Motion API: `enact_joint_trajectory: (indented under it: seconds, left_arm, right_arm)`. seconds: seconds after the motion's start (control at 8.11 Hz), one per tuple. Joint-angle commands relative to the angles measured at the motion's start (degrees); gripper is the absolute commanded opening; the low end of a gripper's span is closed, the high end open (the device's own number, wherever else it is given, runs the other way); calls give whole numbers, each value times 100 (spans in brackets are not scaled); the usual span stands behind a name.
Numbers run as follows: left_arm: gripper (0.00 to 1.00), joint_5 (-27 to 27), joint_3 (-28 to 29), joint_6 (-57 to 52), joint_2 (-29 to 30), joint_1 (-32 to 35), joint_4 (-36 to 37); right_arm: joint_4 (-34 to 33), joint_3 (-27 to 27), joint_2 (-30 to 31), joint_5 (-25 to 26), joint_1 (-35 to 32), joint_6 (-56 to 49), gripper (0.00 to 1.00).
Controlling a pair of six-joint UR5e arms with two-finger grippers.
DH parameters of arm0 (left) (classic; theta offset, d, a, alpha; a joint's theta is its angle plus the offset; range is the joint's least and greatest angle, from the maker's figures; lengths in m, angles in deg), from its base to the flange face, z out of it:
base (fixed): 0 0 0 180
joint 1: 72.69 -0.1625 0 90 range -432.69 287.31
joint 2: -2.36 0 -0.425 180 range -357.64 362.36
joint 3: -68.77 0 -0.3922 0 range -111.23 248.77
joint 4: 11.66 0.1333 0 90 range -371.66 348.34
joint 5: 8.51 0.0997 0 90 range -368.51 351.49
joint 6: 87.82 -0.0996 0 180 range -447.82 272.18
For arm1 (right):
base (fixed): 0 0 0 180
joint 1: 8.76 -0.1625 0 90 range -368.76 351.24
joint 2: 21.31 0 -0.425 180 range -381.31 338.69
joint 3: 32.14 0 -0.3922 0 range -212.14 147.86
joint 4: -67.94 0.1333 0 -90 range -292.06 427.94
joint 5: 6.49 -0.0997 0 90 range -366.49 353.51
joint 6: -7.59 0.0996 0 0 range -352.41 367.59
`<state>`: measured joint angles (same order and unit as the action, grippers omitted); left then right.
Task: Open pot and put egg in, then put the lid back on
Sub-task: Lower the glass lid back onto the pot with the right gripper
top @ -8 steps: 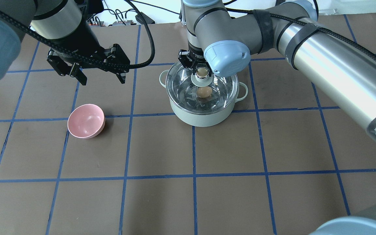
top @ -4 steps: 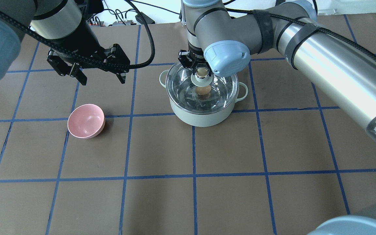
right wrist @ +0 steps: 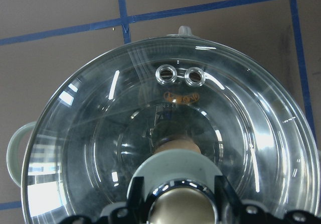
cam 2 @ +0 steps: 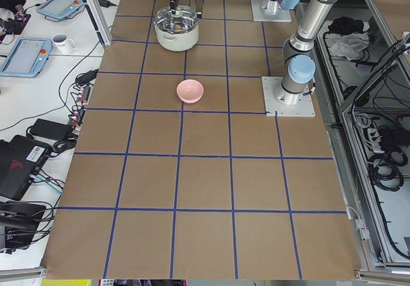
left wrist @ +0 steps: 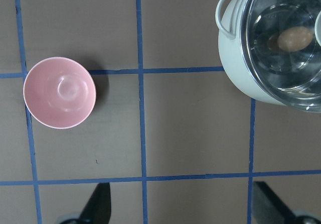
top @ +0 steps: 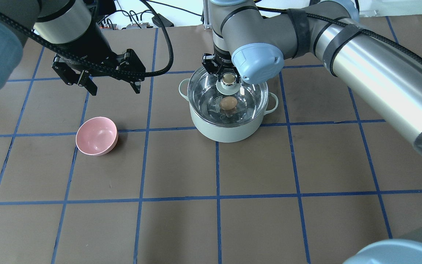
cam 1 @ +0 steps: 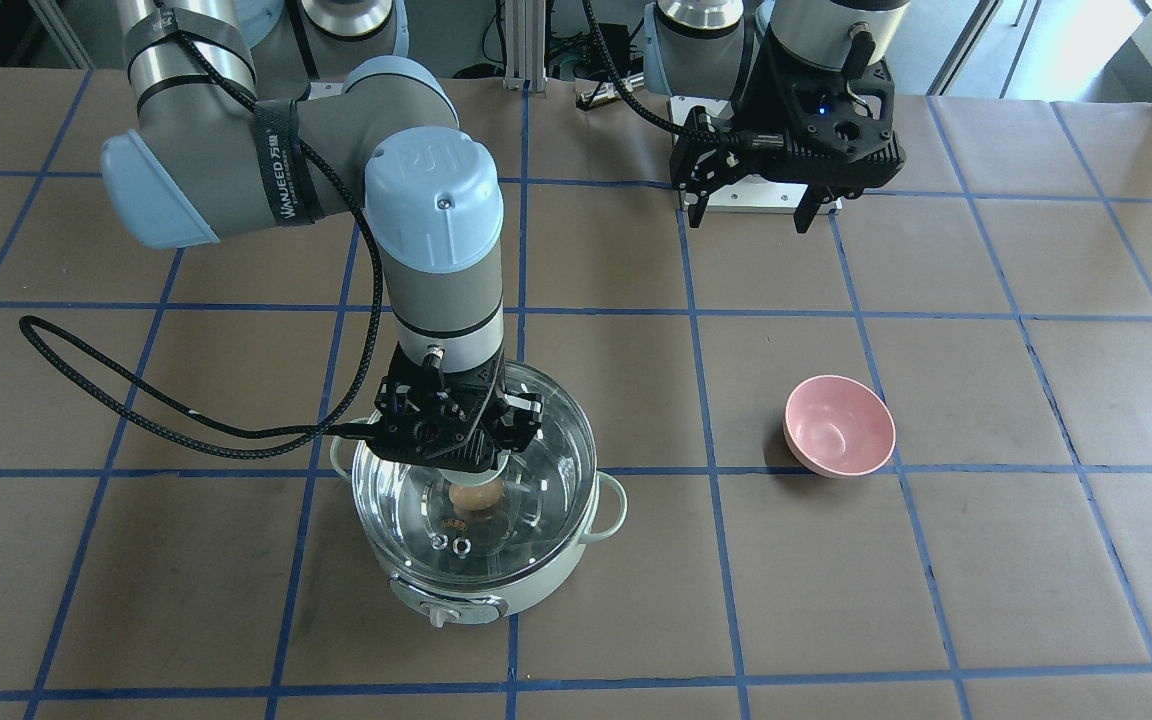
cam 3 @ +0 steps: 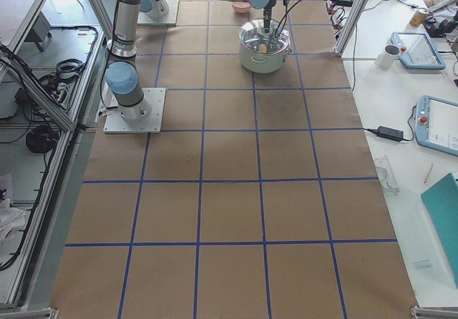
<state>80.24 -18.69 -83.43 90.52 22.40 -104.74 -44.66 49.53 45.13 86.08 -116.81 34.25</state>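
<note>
- The egg (top: 228, 103) lies on the shiny steel floor of the mint-green pot (top: 225, 132), and we see it through the clear lid (top: 255, 99) seated on the rim.
- Our right gripper (top: 228, 78) stands over the lid, fingers pressed against the beige knob (right wrist: 184, 209), hiding part of the glass.
- The pink bowl (top: 96, 135) sits well apart on the brown table (top: 196, 220). Our left gripper (top: 115, 91) hangs beyond it, spread wide and empty.
- The egg looks tan-brown, oval and whole.
- We read "WANJEED" on the right arm's band (cam 1: 281, 160). The orange print by the steam holes (right wrist: 166, 74) is illegible.
</note>
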Motion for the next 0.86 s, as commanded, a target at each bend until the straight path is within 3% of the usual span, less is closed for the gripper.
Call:
enact_joint_trajectory:
  seconds: [0.0,0.12,0.49,0.62,0.74]
  left_arm:
    - [100,2,9,0,0,0,0]
    - [100,-7,9,0,0,-9,9]
    - [100,2,9,-9,0,0,9]
    - [100,2,9,-9,0,0,9]
    - [100,2,0,-9,0,0,9]
  right_arm:
    - [-43,-2,-16,-10,3,23,0]
    - [-43,-2,-16,-10,3,23,0]
    - [-43,15,-25,-10,3,6,17]
    - [-52,15,-25,-2,3,-20,28]
    - [-52,15,-25,7,3,-21,44]
